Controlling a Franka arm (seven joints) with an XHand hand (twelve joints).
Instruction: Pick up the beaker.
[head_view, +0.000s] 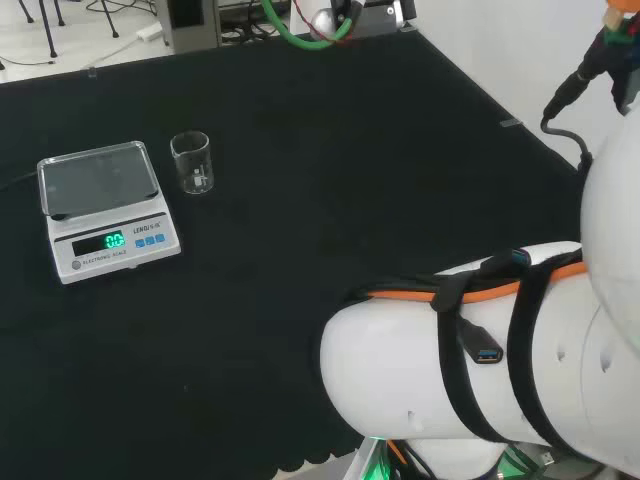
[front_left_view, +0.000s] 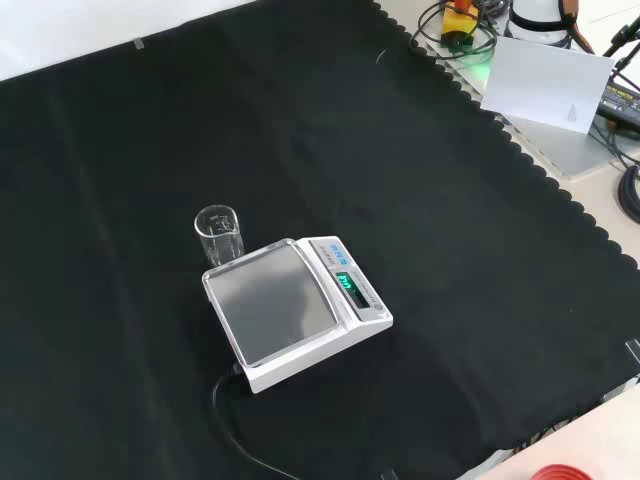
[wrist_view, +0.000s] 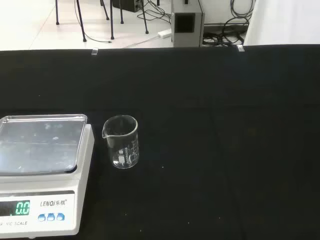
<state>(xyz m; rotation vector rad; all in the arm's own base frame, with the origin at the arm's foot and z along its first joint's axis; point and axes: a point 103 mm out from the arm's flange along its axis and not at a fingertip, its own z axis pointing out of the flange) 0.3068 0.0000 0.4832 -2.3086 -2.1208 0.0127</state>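
Note:
A small clear glass beaker (head_view: 192, 163) stands upright on the black cloth, just right of the scale in the head view. In the front view the beaker (front_left_view: 219, 236) stands right behind the scale's far left corner. The wrist view looks at the beaker (wrist_view: 121, 142) from some way off, with its spout turned toward the scale and nothing plainly inside it. A narrow gap of cloth separates it from the scale.
A white digital scale (head_view: 106, 210) with a steel pan and a lit green display sits beside the beaker; its cable trails toward the cloth's front edge in the front view. The arm's white links (head_view: 480, 370) bulk at the head view's lower right. The scale (front_left_view: 297, 308) lies mid-cloth.

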